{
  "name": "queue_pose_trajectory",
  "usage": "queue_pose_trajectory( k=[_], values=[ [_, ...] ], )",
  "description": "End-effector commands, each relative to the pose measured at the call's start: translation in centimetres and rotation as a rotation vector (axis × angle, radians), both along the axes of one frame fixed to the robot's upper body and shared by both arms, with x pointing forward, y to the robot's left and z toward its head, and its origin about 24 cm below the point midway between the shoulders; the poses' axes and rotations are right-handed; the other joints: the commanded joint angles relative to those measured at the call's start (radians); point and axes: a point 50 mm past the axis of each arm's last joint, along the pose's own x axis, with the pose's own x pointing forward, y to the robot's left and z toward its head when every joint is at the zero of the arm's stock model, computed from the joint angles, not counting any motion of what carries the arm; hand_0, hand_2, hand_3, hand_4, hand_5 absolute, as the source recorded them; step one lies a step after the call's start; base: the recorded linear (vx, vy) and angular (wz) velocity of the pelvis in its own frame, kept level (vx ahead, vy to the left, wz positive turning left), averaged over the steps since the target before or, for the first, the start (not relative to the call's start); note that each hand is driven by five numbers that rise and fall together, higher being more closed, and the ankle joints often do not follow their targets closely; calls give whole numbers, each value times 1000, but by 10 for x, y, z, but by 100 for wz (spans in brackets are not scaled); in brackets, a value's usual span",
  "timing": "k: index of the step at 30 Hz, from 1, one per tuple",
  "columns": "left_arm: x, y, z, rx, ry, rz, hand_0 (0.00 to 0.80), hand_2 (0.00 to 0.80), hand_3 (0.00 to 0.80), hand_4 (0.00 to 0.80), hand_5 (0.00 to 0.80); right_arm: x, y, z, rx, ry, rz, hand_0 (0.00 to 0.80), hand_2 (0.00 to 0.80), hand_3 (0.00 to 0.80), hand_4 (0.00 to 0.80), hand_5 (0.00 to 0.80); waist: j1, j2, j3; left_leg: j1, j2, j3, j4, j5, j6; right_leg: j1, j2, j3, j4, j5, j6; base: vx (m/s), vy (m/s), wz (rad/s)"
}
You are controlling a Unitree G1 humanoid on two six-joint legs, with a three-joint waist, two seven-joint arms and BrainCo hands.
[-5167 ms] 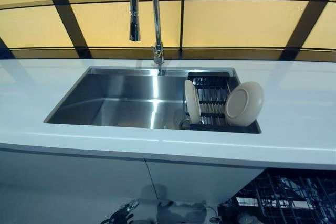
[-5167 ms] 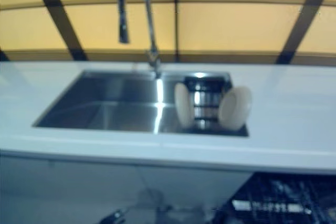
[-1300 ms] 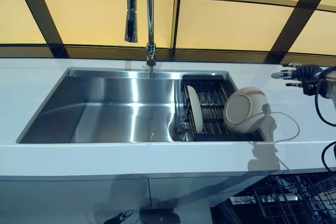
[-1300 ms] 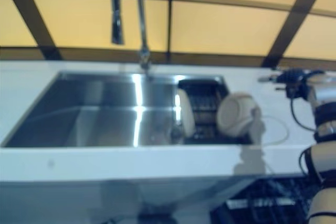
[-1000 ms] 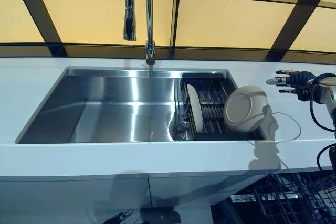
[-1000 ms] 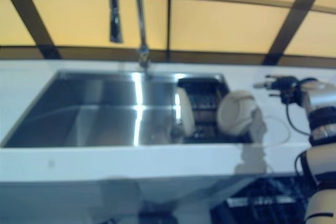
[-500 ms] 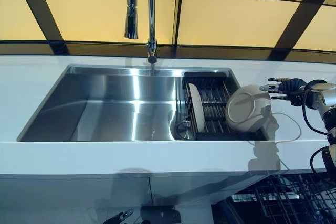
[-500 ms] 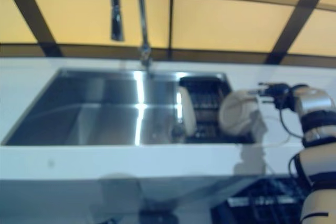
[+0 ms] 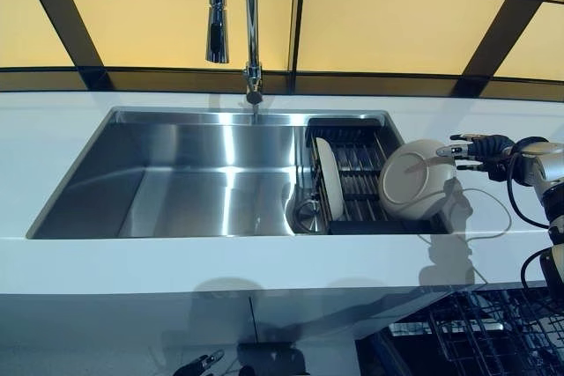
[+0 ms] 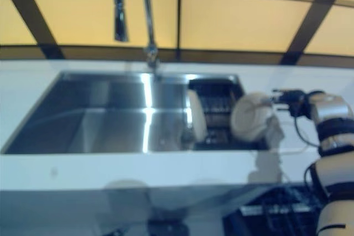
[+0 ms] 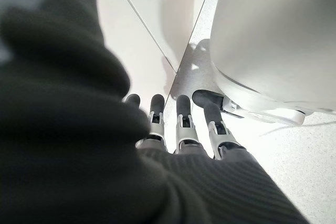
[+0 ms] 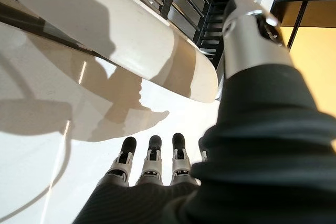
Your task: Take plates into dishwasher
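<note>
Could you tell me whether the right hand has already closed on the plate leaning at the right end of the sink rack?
Not yet. The right hand is open, fingers straight beside the plate's rim, thumb apart, nothing pinched.

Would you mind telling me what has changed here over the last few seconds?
The right hand has come in from the right, moving left over the counter to the leaning plate's rim, fingers straight, gripping nothing yet. Both plates, the rack and the sink stayed put.
</note>
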Motion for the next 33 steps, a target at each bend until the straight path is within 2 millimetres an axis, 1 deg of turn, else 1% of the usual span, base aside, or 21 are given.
queue_pose_trajectory(
  k=[1,33],
  values=[
    [16,7,5,13,-40,-46,0,0,0,0,0,-3,-12,18,-35,-57,-22,0,0,0,0,0,42,-45,-22,16,0,-33,-2,-35,-19,-15,-64,-14,2,62,71,0,0,0],
    [23,5,6,2,-68,-42,0,0,0,0,0,-5,-5,-4,26,41,31,0,0,0,0,0,44,-46,-21,14,0,-34,-2,-34,-20,-18,-65,-13,2,64,71,0,0,0]
  ],
)
